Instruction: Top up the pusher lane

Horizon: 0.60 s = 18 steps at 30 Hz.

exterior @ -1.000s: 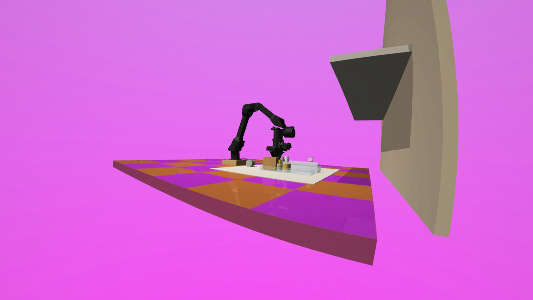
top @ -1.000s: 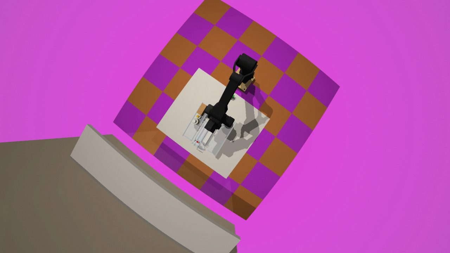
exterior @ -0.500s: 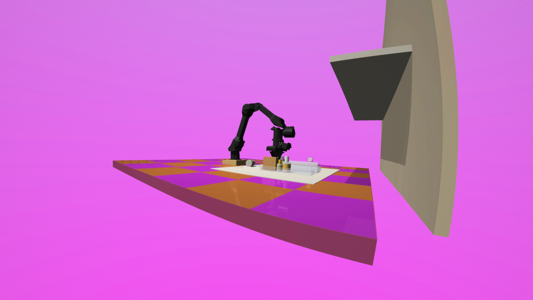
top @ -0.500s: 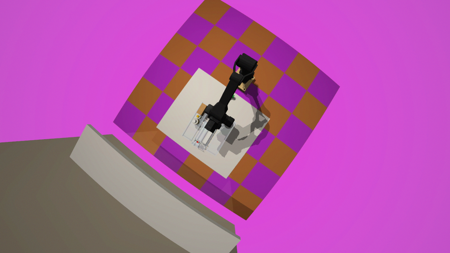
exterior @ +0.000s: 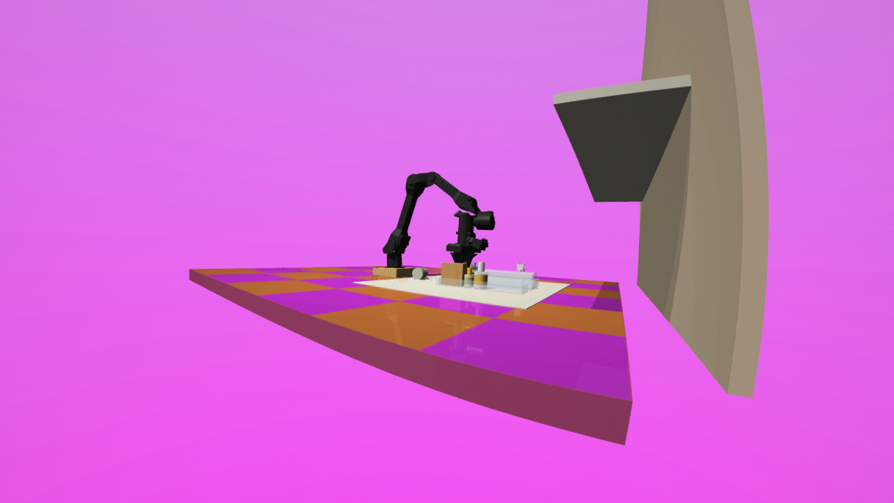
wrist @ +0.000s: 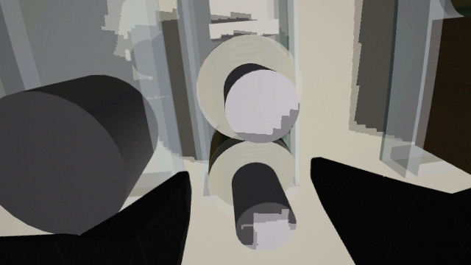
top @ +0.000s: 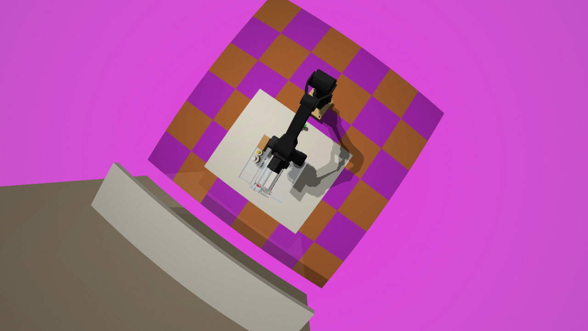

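Release seems in hand: black fingers spread wide around the near pale round grey-knobbed jar, its twin beyond; next, rise straight up

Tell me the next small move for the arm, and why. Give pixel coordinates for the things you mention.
I'd probably raise the end effector (top: 276, 164) (exterior: 462, 258) (wrist: 251, 174) straight up, slowly. Its fingers stand open with a visible gap on each side of the front jar (wrist: 257, 188), which sits in line with the rear jar (wrist: 262, 104); a sideways move might knock the front one.
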Available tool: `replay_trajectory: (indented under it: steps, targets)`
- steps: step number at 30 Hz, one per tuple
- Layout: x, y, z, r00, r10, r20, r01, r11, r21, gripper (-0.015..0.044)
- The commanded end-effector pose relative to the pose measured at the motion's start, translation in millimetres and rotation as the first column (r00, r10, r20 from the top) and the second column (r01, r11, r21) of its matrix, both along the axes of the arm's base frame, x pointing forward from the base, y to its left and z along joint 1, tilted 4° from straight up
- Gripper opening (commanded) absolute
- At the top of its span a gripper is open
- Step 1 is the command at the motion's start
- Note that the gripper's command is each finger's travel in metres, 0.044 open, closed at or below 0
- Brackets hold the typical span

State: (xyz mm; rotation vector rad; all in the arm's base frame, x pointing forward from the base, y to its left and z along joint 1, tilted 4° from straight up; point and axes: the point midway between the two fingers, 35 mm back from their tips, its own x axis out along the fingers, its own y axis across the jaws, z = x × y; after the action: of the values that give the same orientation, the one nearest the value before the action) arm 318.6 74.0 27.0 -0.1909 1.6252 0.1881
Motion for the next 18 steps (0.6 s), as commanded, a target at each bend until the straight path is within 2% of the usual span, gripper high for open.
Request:
replay_trajectory:
  steps: [1, 11, 18]
  targets:
    - [4, 1, 15, 1.0, 0.0, 0.018, 0.0, 1.0, 0.003, 0.0275]
    - [2, 0, 15, 1.0, 0.0, 0.018, 0.0, 1.0, 0.003, 0.0275]
    - [-17, -4, 18, 1.0, 0.0, 0.016, 0.0, 1.0, 0.003, 0.0275]
